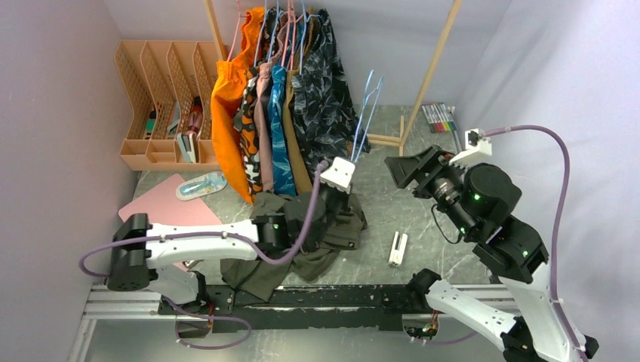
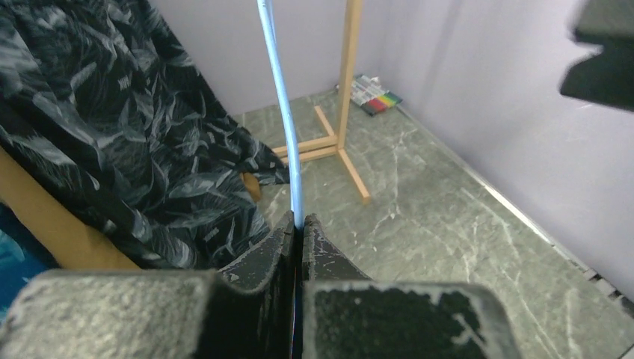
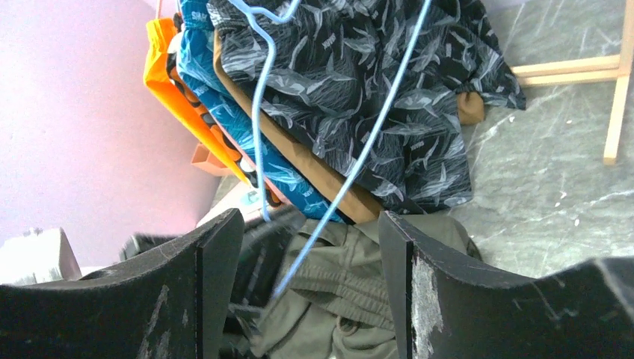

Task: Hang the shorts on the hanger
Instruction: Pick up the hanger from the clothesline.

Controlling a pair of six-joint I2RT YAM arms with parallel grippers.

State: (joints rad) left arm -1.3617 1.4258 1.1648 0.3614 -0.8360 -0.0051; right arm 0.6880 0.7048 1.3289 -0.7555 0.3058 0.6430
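The shorts (image 1: 302,241) lie heaped on the desk (image 1: 377,219) just ahead of my left arm, in front of the garments (image 1: 287,98) hanging on the rack (image 1: 434,68) at the back. My left hand (image 2: 299,228) sits over the heap's far edge. The hanger (image 1: 367,113) rises out of it, just right of the hanging garments. My right hand (image 1: 400,170) hovers to the hanger's right, facing it and apart from it. A file organiser (image 1: 162,98) stands in the back left corner. Markers (image 1: 440,117) lie back right, behind the rack's foot. A small loose piece (image 1: 398,249) rests right of the shorts.
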